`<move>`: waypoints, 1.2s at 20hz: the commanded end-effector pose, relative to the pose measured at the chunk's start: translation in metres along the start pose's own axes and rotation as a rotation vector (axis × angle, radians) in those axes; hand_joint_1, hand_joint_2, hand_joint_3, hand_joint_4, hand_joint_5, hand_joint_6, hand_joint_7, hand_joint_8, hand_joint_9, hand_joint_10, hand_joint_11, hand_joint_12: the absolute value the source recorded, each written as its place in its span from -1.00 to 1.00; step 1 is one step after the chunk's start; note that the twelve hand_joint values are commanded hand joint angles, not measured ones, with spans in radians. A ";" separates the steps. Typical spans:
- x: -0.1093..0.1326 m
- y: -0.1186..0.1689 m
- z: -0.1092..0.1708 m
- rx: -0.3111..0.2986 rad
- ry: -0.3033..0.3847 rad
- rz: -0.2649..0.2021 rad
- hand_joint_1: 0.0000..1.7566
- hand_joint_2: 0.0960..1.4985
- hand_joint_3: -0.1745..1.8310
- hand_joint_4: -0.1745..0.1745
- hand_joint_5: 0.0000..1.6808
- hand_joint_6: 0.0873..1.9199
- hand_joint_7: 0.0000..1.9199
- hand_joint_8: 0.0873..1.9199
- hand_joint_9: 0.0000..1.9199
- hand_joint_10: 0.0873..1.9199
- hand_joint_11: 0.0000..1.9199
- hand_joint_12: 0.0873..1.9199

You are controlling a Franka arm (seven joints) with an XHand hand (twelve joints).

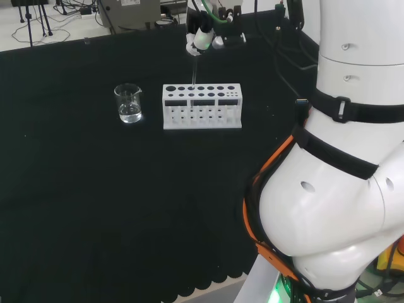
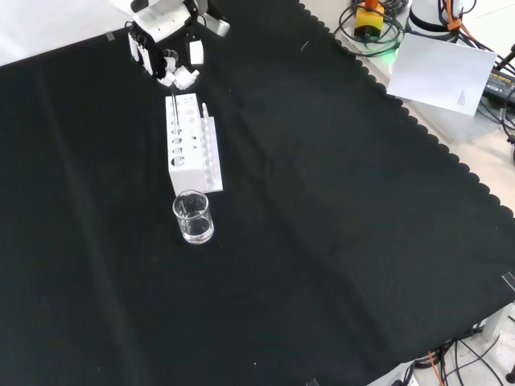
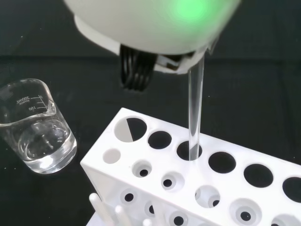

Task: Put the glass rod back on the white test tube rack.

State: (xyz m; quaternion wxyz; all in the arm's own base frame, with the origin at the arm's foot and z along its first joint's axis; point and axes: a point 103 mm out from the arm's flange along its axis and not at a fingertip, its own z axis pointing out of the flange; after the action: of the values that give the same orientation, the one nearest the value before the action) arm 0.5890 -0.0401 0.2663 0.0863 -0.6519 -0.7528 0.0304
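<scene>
closest to my wrist camera, the glass rod hangs upright from under my hand, and its lower tip sits in the mouth of one hole in the top row of the white test tube rack, the third round hole along from the rack's near end in that view. my fingers curl down beside the rod's top and pinch it, though the exact contact is hidden under the blurred white of my palm. just beyond the rack's end stands a clear beaker with a shallow layer of clear liquid in it, apart from the rack. in the front view my hand comes in at the top, over the far end of the rack, with the thin rod dropping straight down onto the rack's top, and the beaker stands nearer the camera, just past the rack's near end. in the head view the rack sits mid-cloth with the beaker to its left, and my hand hovers above and behind it, the rod reaching down to the back row of holes. the black cloth lies under it all.
</scene>
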 end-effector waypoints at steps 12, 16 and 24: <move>-0.001 0.002 0.009 0.038 0.075 -0.010 0.54 -0.35 -0.05 -1.00 0.04 -0.10 0.33 -0.37 0.89 -0.23 0.41 -0.26; -0.002 -0.001 -0.003 0.056 0.066 -0.008 0.50 -0.53 0.08 -1.00 -0.33 -0.04 0.07 -0.35 0.86 -0.19 0.50 -0.27; -0.003 -0.005 -0.004 0.036 0.069 -0.003 0.51 -0.58 0.09 -1.00 -0.49 -0.10 -0.08 -0.32 0.83 -0.20 0.55 -0.26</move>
State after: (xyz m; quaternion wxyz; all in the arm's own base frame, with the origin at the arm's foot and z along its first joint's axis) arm 0.5862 -0.0411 0.2686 0.1256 -0.6474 -0.7513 0.0264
